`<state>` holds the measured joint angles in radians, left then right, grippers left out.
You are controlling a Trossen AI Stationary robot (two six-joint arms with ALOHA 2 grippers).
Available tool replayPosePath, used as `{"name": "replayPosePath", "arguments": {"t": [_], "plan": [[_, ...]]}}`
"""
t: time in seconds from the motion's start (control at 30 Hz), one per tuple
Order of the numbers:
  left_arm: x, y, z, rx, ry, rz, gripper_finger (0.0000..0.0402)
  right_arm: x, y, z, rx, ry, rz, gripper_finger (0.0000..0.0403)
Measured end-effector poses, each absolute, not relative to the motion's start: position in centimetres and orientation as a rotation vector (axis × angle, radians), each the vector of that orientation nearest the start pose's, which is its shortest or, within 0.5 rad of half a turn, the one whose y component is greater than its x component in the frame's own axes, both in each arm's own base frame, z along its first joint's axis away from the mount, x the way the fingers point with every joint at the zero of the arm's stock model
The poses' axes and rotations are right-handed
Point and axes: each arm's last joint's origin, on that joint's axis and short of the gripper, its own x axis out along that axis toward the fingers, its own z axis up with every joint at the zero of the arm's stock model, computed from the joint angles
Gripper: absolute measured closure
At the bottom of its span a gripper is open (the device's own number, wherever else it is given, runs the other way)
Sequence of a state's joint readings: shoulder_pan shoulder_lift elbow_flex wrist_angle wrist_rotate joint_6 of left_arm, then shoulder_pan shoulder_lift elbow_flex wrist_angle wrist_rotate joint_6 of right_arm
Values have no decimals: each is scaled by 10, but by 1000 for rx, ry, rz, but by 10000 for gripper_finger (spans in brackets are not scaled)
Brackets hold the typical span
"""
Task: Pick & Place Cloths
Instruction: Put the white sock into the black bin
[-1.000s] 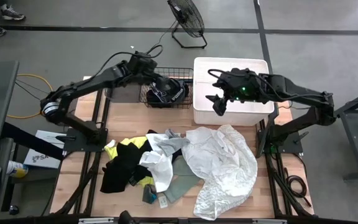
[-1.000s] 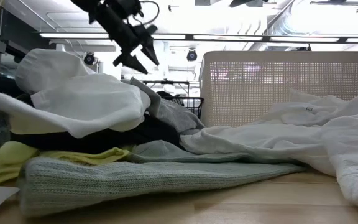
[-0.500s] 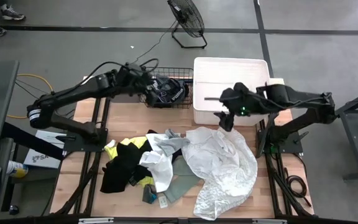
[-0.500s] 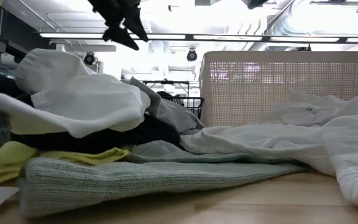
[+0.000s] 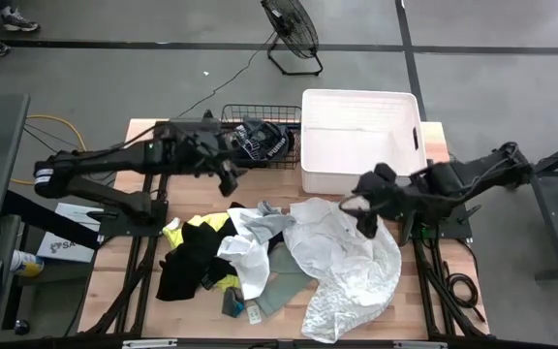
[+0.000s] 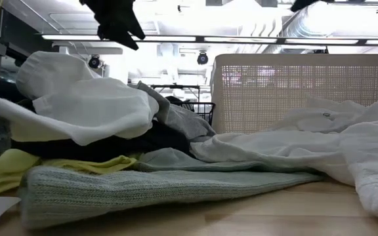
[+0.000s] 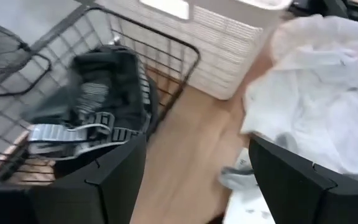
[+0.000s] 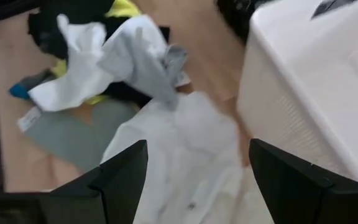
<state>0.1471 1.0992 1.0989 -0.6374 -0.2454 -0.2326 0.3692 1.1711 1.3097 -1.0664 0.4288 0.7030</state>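
Note:
A heap of cloths (image 5: 231,254) lies on the wooden table: black, neon yellow, white and grey-green garments. The large sheer white cloth (image 5: 349,260) is spread at the heap's right. A black garment with white lettering (image 5: 258,143) sits in the wire basket (image 5: 231,116). My left gripper (image 5: 229,180) is open, in the air just near of the basket and above the heap's far edge; in its wrist view the gripper (image 7: 194,186) looks past the basket (image 7: 166,56). My right gripper (image 5: 361,215) is open above the sheer cloth's (image 8: 185,155) far part.
The white rigid tub (image 5: 359,136) stands at the table's far edge, right of the basket. A floor fan (image 5: 292,29) stands beyond the table. Small tags (image 5: 255,314) lie near the heap's near edge. Bare wood (image 5: 129,281) shows left of the heap.
My left gripper has drawn back from above the basket toward the table's near edge, and the black lettered garment stays in the basket. My right gripper has swung from over the tub toward the near edge and now hangs over the sheer white cloth.

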Motion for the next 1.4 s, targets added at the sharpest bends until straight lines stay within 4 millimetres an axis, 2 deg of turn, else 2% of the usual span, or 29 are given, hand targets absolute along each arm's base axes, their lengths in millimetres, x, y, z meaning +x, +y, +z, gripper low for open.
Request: {"name": "replayPosePath", "arguments": {"t": [0.27,0.5,0.77,0.97,1.17,1.4], "plan": [[210,9,330,-159,539,324,122,187,95,339,346,772,-322,130],[208,-2,318,-147,544,281,122,184,111,319,351,742,-310,130],[209,-2,309,-142,543,282,122,183,112,304,392,750,-346,130],[210,-2,301,-144,542,279,122,183,113,273,447,804,-430,130],[213,-3,290,-166,513,255,122,185,112,252,456,766,-536,130],[214,-4,274,-165,521,226,122,188,113,237,471,777,-595,131]]}}
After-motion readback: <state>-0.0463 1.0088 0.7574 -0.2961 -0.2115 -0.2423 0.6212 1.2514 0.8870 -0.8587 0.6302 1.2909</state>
